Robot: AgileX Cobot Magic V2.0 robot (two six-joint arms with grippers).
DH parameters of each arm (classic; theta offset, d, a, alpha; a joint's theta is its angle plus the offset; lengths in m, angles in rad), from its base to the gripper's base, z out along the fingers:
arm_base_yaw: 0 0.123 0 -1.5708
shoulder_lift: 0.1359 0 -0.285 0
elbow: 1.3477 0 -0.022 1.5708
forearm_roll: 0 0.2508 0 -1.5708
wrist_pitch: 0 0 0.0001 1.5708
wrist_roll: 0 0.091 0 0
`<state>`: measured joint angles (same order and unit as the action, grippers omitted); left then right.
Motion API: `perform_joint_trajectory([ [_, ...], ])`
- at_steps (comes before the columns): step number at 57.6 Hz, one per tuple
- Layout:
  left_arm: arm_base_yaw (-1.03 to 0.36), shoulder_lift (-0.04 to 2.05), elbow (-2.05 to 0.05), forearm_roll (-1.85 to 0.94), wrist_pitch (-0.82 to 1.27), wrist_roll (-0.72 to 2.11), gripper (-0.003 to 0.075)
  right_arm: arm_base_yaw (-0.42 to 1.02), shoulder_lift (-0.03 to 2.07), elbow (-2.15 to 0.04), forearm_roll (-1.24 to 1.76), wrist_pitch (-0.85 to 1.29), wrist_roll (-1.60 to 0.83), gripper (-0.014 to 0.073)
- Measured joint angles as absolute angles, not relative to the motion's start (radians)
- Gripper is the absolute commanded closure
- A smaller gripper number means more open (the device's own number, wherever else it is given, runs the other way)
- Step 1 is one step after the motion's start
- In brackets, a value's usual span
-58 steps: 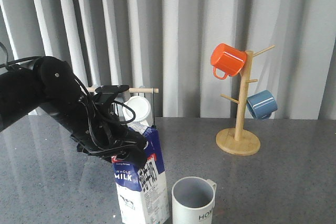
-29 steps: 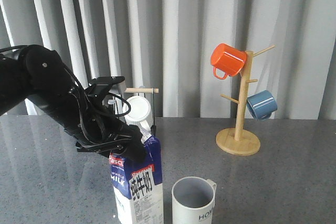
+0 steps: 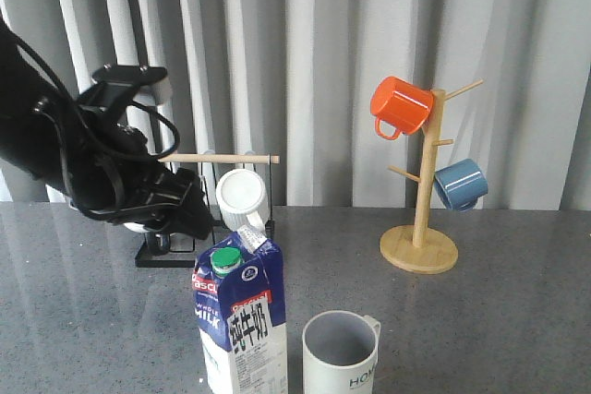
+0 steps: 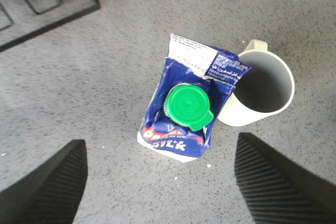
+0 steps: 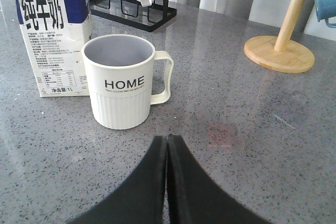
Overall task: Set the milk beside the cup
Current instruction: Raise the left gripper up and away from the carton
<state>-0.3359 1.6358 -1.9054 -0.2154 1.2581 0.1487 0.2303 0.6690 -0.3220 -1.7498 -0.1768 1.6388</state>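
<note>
The milk carton [image 3: 242, 320], blue above and white below with a green cap, stands upright on the grey table just left of the off-white ribbed HOME cup [image 3: 341, 355]. Both show in the left wrist view, the milk [image 4: 189, 111] touching or nearly touching the cup [image 4: 260, 90], and in the right wrist view, milk [image 5: 50, 35] beside cup [image 5: 123, 80]. My left gripper [image 4: 160, 174] is open and empty, raised above and to the left of the carton. My right gripper [image 5: 167, 142] is shut and empty, low over the table in front of the cup.
A black rack [image 3: 175, 246] with a wooden bar holds a white mug [image 3: 242, 196] behind the carton. A wooden mug tree [image 3: 420, 246] at the right back carries an orange mug [image 3: 400, 105] and a blue mug [image 3: 460, 184]. Curtains hang behind the table.
My left gripper let go of the milk carton and rose up and back to the left. The carton turned a little, then stayed standing beside the cup.
</note>
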Motion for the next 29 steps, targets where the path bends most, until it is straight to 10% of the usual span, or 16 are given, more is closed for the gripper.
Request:
perform_joint_trajectory([
  [18, -0.336, 1.455, -1.905, -0.166, 1.269, 0.118, 0.0732, 0.23, 0.669, -0.322, -1.75, -0.177, 1.639, 0.0603],
  [29, -0.336, 1.322, -1.899, -0.162, 1.275, 0.116, 0.0728, 0.23, 0.669, -0.322, -1.75, -0.177, 1.639, 0.0603],
])
